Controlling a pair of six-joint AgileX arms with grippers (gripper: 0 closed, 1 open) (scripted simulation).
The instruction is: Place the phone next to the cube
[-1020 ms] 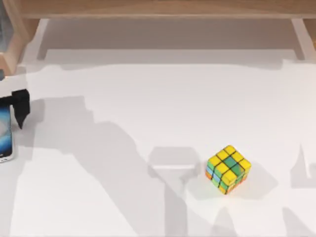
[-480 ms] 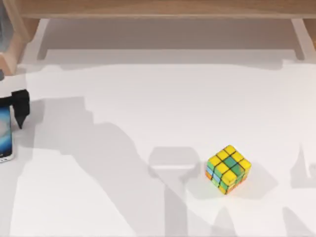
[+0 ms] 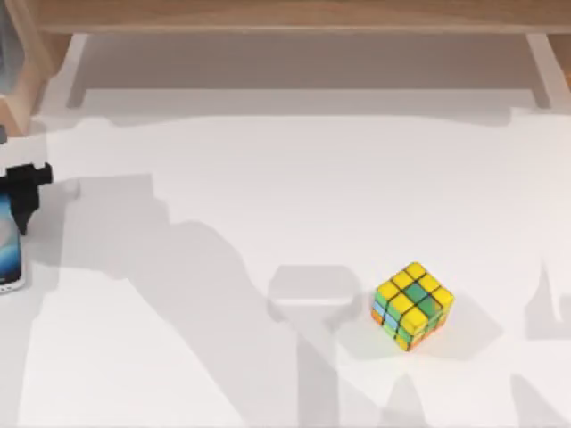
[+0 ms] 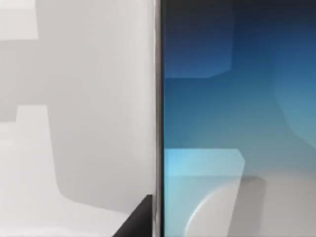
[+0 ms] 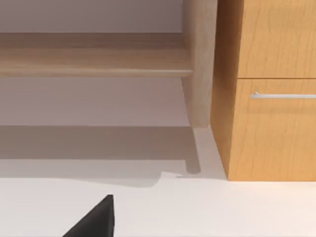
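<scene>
Left pincer [image 3: 20, 192]: located at the far left edge of the top view, mid-height, directly over the upper end of the phone [image 3: 9, 254]. One black finger [image 3: 23, 198] points down beside the phone's right edge. Whether the fingers are spread or closed on the phone cannot be determined.

Phone: lies flat on the white surface [image 3: 268, 196] at the left edge of the top view, cut off by the frame, long axis running up and down the picture. In the left wrist view the blue-to-white screen [image 4: 237, 118] occupies the right half, the silver edge [image 4: 157, 98] runs vertically through the centre, and a black fingertip [image 4: 140, 219] sits at the lower centre, just beside that edge.

Cube [image 3: 412, 306]: stands on the surface in the lower right-of-centre area of the top view, well apart from the phone. Yellow tiles face up; green, orange and light-blue tiles show on the sides.

Wooden shelf frame [image 3: 285, 18]: spans the top of the top view.

Right pincer: a black fingertip [image 5: 94, 219] appears at the lower left of the right wrist view, above the surface, facing a wooden post [image 5: 200, 59] and a drawer front with a metal handle [image 5: 281, 95]. Its opening cannot be determined.
</scene>
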